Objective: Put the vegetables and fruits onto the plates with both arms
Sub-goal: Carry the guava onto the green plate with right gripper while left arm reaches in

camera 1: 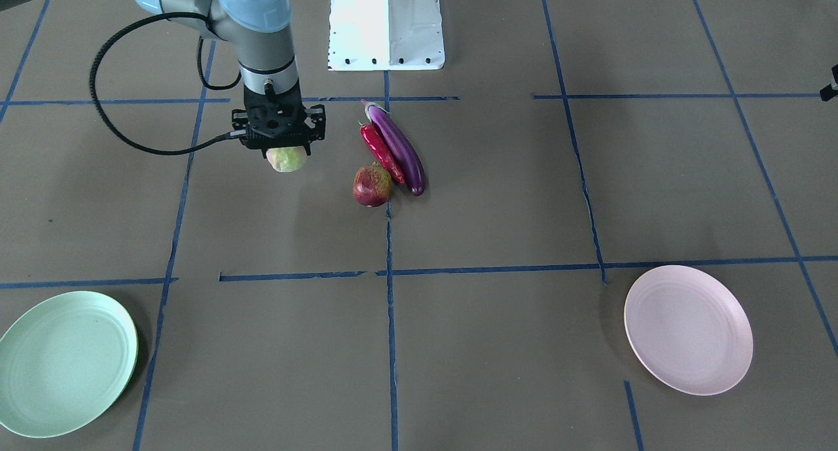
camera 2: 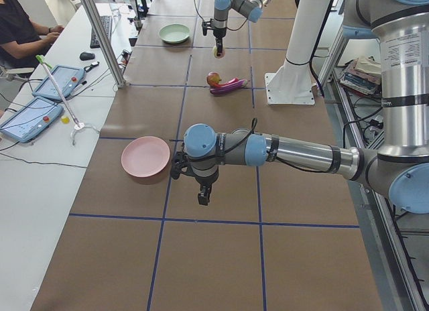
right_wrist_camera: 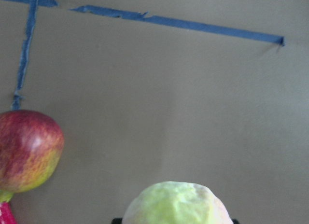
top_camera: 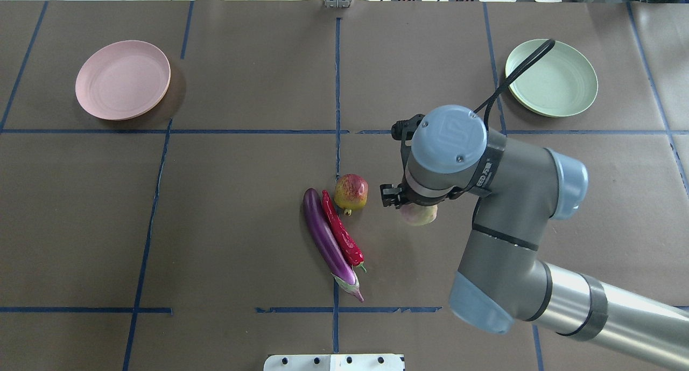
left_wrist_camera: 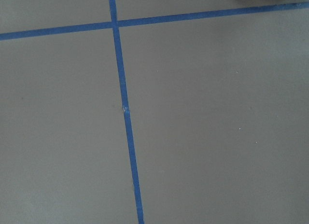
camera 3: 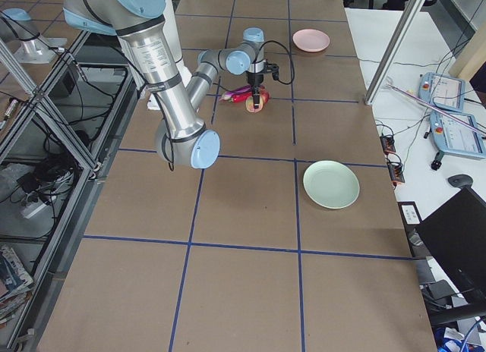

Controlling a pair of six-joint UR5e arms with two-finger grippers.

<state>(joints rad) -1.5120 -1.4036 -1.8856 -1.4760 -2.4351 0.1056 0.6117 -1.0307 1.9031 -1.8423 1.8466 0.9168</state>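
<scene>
Exterior front-facing: right fingers (camera 1: 308, 148) clamped on pale green-pink fruit (camera 1: 287, 161), protruding below them; left fingers (camera 2: 203, 198): cannot tell.

Robotics lab, two robot arms (top_camera: 511, 225) at brown-papered table (top_camera: 242, 225) with blue tape grid (top_camera: 337, 91), teach pendants (camera 2: 57, 82) and seated operator (camera 2: 17, 26) at 10 o'clock in left view, aluminium post (camera 2: 100, 36) beside them

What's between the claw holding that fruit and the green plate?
Only bare table with blue tape, between right gripper holding pale fruit and green plate; front-facing view shows it.
</scene>
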